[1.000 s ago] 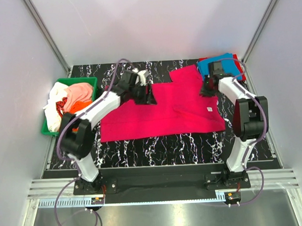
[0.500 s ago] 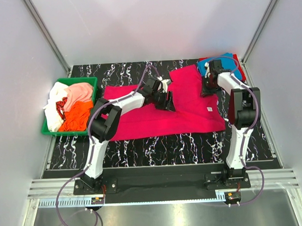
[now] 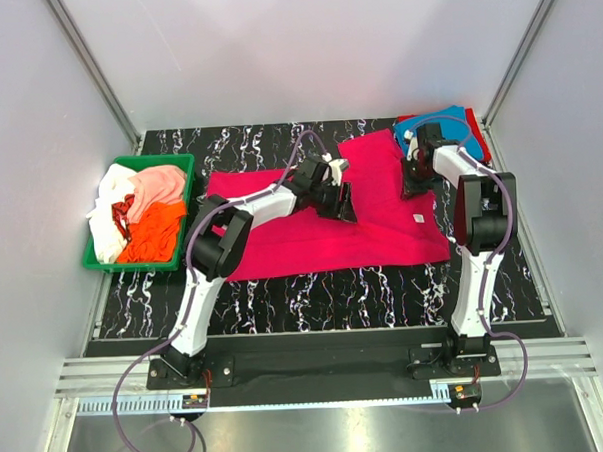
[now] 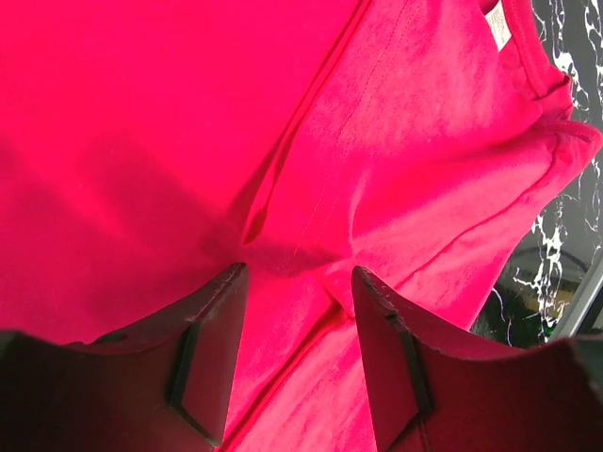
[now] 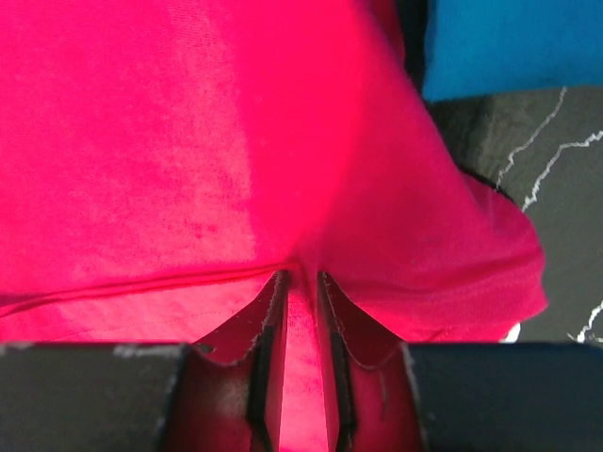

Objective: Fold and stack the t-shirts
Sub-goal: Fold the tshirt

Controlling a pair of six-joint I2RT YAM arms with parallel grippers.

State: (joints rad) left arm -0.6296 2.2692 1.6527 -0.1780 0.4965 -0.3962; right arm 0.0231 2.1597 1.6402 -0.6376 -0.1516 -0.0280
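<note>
Magenta t-shirt lay spread flat over the middle of the table, with both sets of jaws down on its far half. The left arm reached across to the shirt's centre. The left jaws stood apart, fingers pressed on the cloth, a wide strip of magenta between them and a small raised pucker just ahead of the gap. Ahead and to the right of the left jaws, the shirt's hemmed edge met bare table in the wrist view.

The right arm bent over the shirt's far right edge. The right jaws were almost together, clamped on a thin ridge of the magenta cloth, and a crease ran off to the left from their tips. A folded blue t-shirt sat just beyond the right jaws, close beside the magenta sleeve with a dark gap of table between in the wrist view. It lay on a red t-shirt with only an edge showing.

Well off to the left of the left jaws, a green bin held a heap: orange t-shirt, peach-pink t-shirt, white t-shirt.
</note>
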